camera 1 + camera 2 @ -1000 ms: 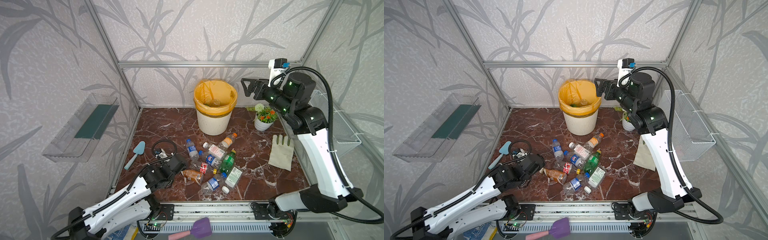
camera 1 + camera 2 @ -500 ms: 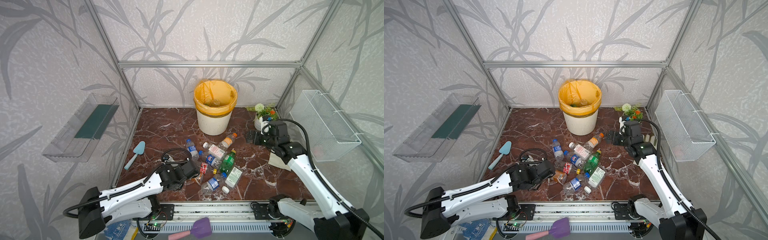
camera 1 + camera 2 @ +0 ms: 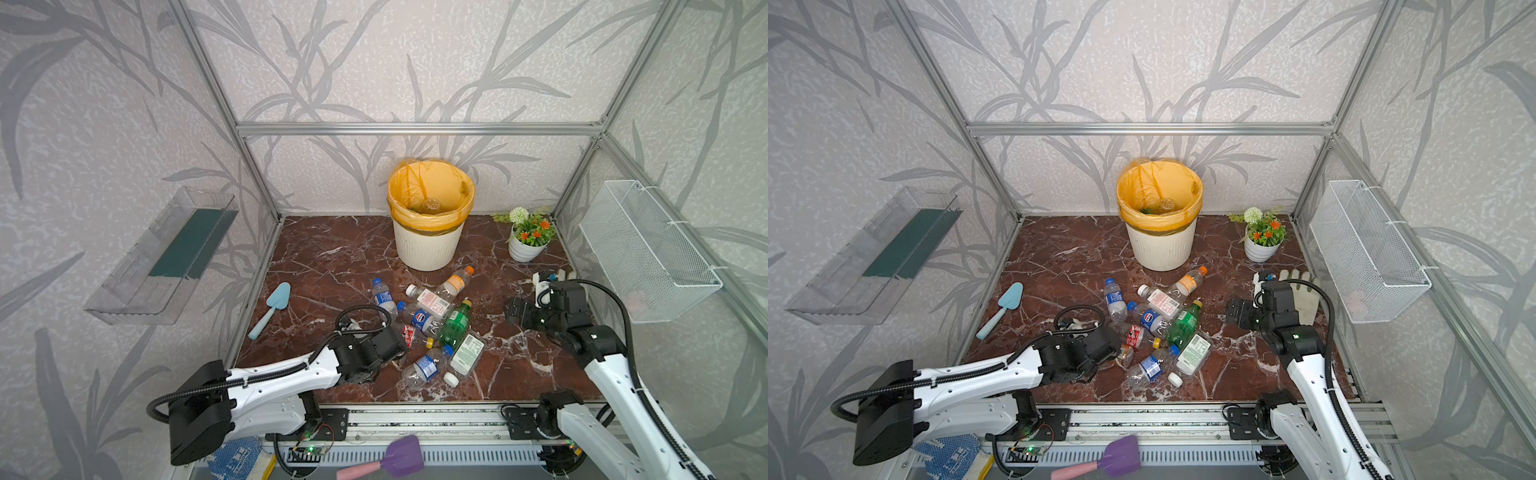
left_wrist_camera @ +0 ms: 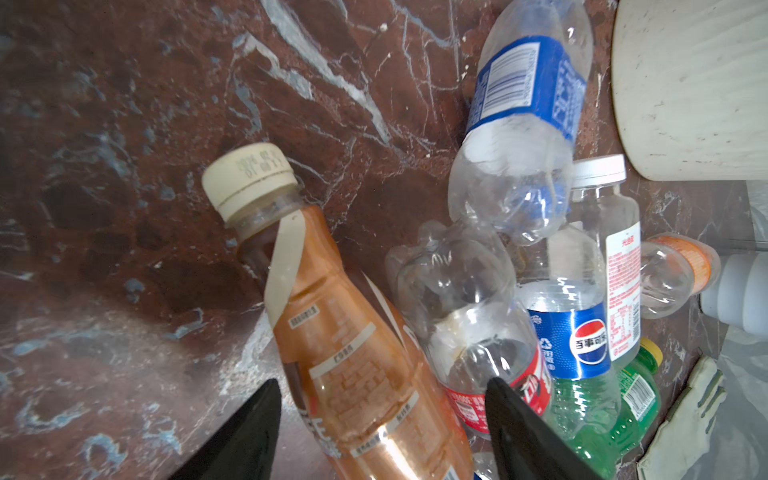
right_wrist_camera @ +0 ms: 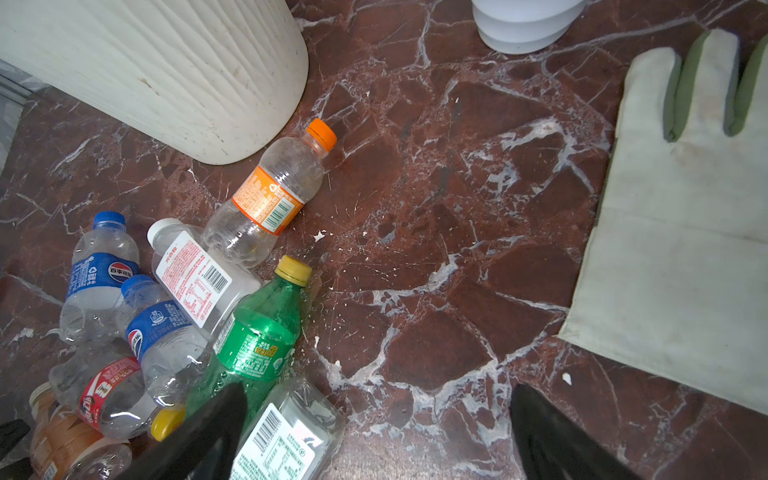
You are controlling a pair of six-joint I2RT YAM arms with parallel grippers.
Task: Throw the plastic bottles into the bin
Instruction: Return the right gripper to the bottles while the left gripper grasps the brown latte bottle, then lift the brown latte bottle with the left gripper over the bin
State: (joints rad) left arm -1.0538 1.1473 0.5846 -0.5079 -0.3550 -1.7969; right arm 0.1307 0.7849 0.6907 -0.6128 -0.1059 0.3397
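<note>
Bench: Left side?
Me: Left wrist view: the left gripper (image 4: 382, 380) sits low over the red-brown marble surface (image 4: 124, 124), jaws apart on either side of the brown plastic bottle with the cream cap (image 4: 353, 353). I see a sliver of surface beside one finger, so not pinching. Bottle base cut off by the frame edge; in both top views the wrist hides nearly all of it.
Bench: Right side?
Me: I read the right gripper (image 5: 377, 385) as wide open, holding nothing. One finger overlaps the green bottle with the yellow cap (image 5: 257, 332) in the wrist view; contact, cannot tell.
Bench: Bin?
Me: The round cream ribbed bin with the orange bag liner (image 3: 428, 245) stands by the back wall, just behind the heap of plastic bottles (image 3: 422, 320) lying on the surface. One clear bottle (image 3: 430, 204) shows inside; other contents I cannot make out.
</note>
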